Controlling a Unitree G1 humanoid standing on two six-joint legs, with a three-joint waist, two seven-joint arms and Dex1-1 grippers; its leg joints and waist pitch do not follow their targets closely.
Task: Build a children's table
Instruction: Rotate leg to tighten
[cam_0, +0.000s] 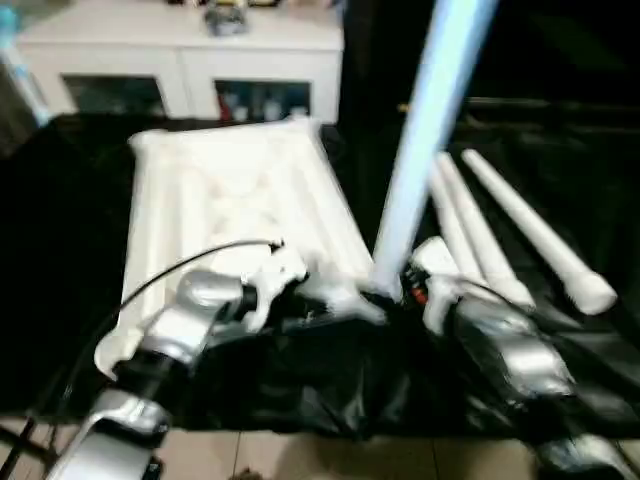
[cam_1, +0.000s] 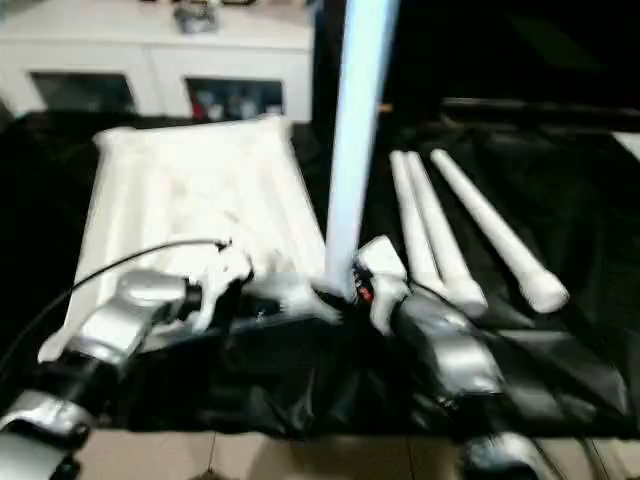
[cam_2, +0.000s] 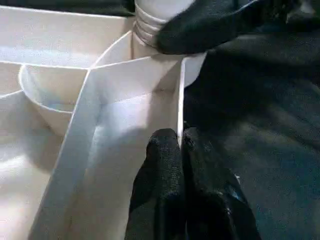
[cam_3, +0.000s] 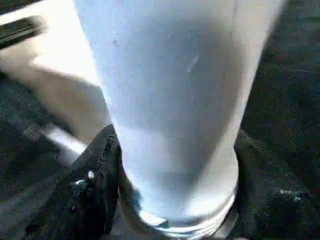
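Item: upturned white ribbed plastic tabletop (cam_0: 235, 190), my left gripper (cam_2: 181, 145) pinched shut on its rim, right gripper (cam_3: 170, 190) clamped around the smooth, light, stiff tapered white leg (cam_0: 425, 130) upright at the five-o'clock corner socket; I judged its threaded base the surest hold.

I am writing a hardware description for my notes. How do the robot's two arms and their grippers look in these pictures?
Both forearms are rounded silver shells with black joints. The left arm has a white wrist part and a thin black cable arching over it. The right arm shows a small red mark near its white wrist. The left gripper and the right gripper each have two black, rough-textured fingers.
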